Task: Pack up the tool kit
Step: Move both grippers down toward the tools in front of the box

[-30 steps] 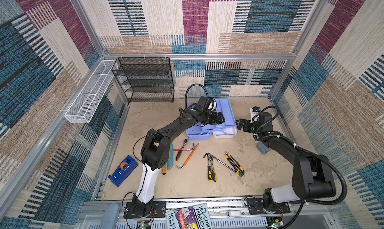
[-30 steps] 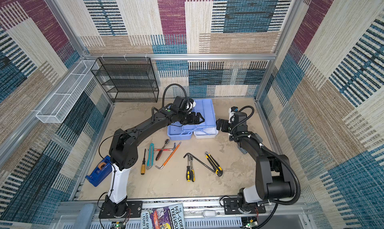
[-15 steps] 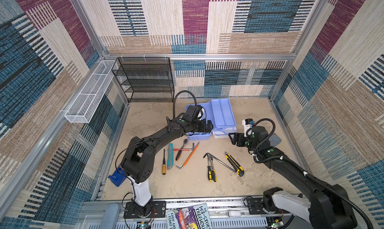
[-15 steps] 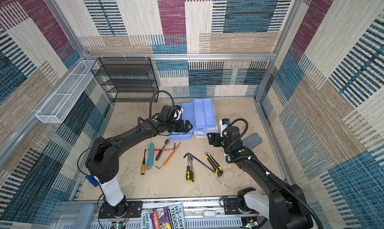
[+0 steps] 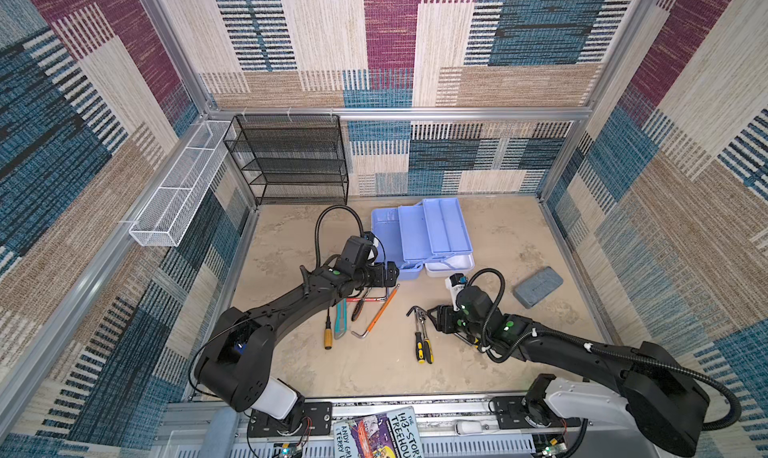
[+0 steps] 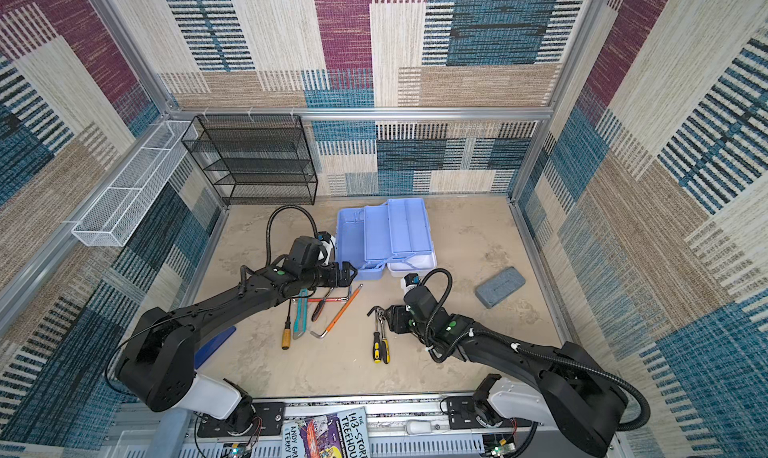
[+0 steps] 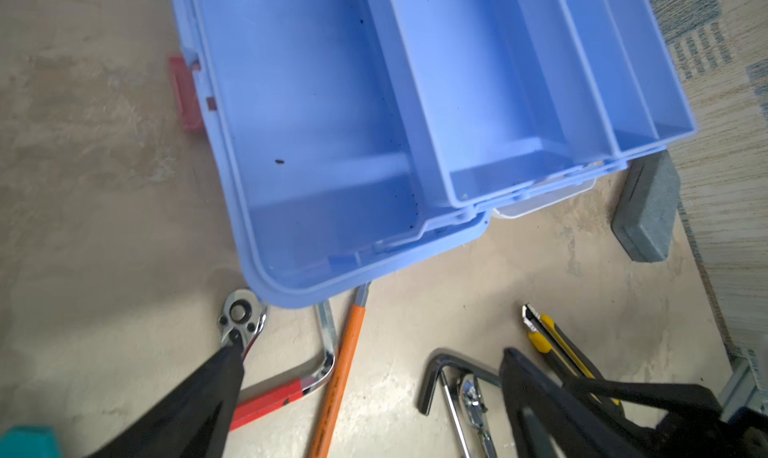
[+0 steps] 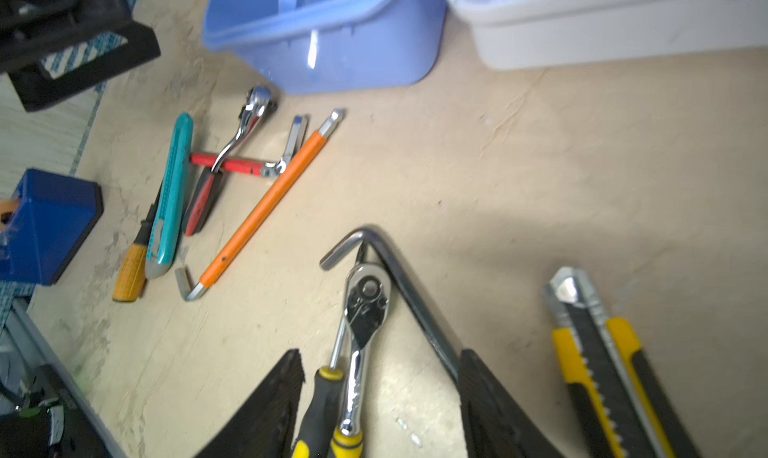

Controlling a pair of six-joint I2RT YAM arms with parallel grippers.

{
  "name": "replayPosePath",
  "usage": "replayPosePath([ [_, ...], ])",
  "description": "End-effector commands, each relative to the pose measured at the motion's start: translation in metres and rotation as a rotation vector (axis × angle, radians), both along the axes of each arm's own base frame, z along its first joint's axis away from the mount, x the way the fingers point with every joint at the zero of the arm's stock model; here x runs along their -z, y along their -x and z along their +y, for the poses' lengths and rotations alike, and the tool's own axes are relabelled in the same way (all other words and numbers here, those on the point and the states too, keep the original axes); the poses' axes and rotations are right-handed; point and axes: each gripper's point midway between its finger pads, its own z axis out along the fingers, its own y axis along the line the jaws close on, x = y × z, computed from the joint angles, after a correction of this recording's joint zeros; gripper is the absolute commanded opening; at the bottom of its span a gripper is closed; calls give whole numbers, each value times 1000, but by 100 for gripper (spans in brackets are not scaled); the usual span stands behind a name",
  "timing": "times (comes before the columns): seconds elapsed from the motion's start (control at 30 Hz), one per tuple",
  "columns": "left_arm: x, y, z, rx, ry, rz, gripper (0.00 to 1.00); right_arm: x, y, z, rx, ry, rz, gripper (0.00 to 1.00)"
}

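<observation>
The tool kit's box point(image 5: 419, 235) point(image 6: 382, 235) stands open at the back, its light-blue trays fanned out and empty point(image 7: 332, 115), the white lid point(image 5: 451, 264) beside it. My left gripper point(image 5: 390, 275) point(image 7: 372, 354) hovers open at the box's near corner, over a red-handled ratchet point(image 7: 239, 318), a red hex key point(image 7: 266, 402) and an orange hex key point(image 7: 345, 373). My right gripper point(image 5: 434, 316) point(image 8: 380, 356) is open low over the floor, straddling a chrome ratchet point(image 8: 363, 310) and a black-yellow screwdriver point(image 8: 320, 402). A black hex key point(image 8: 399, 277) runs under one finger; a yellow utility knife point(image 8: 602, 373) lies alongside.
A teal utility knife point(image 5: 340, 316) and a wood-handled screwdriver point(image 5: 328, 335) lie by the left tools. A grey case point(image 5: 538, 287) sits at the right, a blue tape dispenser point(image 8: 45, 223) at the left wall. Black rack point(image 5: 291, 161) and white basket point(image 5: 178, 186) stand at the back left.
Both arms have drawn back from the box toward the front. The left gripper now hangs at the box's near corner. The right gripper dropped over the ratchet and screwdriver, jaws narrowing.
</observation>
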Motion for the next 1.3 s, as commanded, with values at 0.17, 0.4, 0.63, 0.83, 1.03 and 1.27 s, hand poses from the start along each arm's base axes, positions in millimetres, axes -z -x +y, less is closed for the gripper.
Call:
replayPosePath([
  [0.17, 5, 10, 26, -86, 8, -44, 99, 17, 13, 19, 3, 18, 62, 49],
  [0.4, 13, 17, 38, -118, 7, -24, 100, 23, 15, 28, -18, 19, 88, 43],
  [0.63, 17, 24, 49, -143, 18, -18, 100, 31, 20, 28, -45, 52, 115, 39],
  [0.83, 17, 26, 53, -146, 1, -23, 100, 39, 20, 23, -28, 102, 128, 37],
  [1.03, 20, 29, 55, -140, -16, -14, 100, 50, 18, 24, -41, 161, 157, 32],
  [1.27, 21, 31, 57, -143, -22, -16, 100, 55, 20, 27, -64, 175, 177, 31],
])
